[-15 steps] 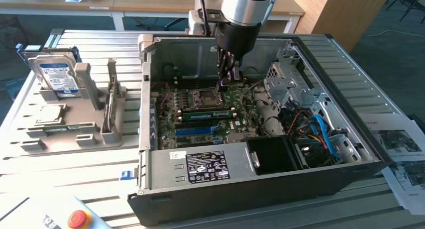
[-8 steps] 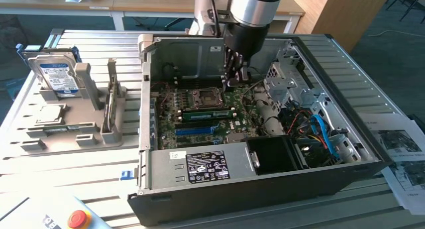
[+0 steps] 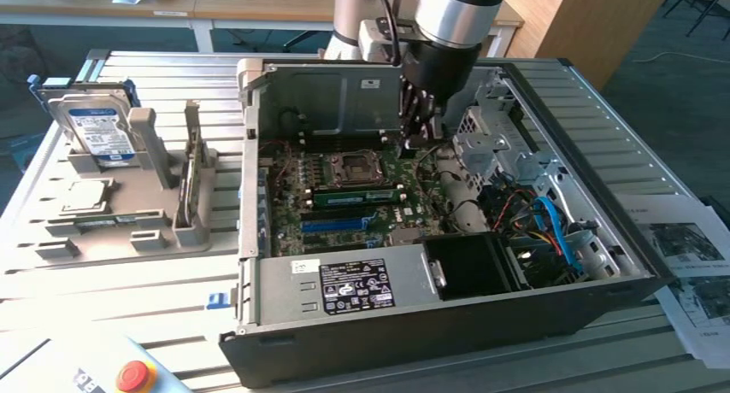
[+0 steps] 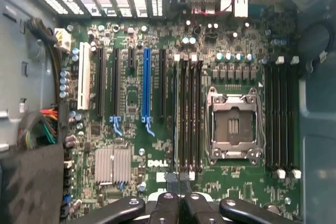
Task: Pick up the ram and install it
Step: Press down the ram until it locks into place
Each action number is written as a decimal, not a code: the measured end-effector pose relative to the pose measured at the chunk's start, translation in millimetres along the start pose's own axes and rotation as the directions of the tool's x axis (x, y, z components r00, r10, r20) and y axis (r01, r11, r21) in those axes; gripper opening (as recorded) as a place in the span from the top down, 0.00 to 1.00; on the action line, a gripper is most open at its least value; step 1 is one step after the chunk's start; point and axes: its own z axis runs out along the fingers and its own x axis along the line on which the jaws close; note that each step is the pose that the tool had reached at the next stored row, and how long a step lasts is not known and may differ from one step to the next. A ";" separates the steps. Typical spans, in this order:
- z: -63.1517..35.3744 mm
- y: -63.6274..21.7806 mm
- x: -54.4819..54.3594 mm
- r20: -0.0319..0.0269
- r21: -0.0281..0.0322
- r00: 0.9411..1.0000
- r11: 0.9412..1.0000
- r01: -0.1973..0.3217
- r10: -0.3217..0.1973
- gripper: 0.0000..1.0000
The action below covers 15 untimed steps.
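Gripper (image 3: 420, 139) closed tight, I hover over the motherboard (image 3: 342, 218) inside the PC case (image 3: 456, 325). Slatted metal table (image 3: 114, 312) beneath; desks (image 3: 171, 4) behind.

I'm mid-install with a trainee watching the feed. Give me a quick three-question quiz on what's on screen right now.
1. True or false: the jaws above the motherboard are open.
2. Multiple choice: the hard drive is (A) flat on the motherboard, (B) upright in the grey holder at the exterior view's left, (C) between the jaws.
3. Fill in: the green ram lies along a slot between the processor socket and the ___ expansion slot.

Key: 1 false, they are shut; 2 B; 3 blue.
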 end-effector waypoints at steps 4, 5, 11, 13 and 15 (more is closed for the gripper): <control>-0.1 -2.4 0.1 0.000 -0.001 1.000 1.000 0.000 0.000 0.90; -0.1 -2.4 0.1 0.000 -0.001 1.000 1.000 0.000 0.000 0.90; 2.3 -2.6 0.1 -0.001 -0.001 1.000 1.000 0.000 0.000 0.90; 4.9 -2.8 0.2 -0.001 -0.001 1.000 1.000 0.000 0.000 0.90; 8.2 -2.9 0.2 -0.002 -0.001 1.000 1.000 0.000 0.000 0.90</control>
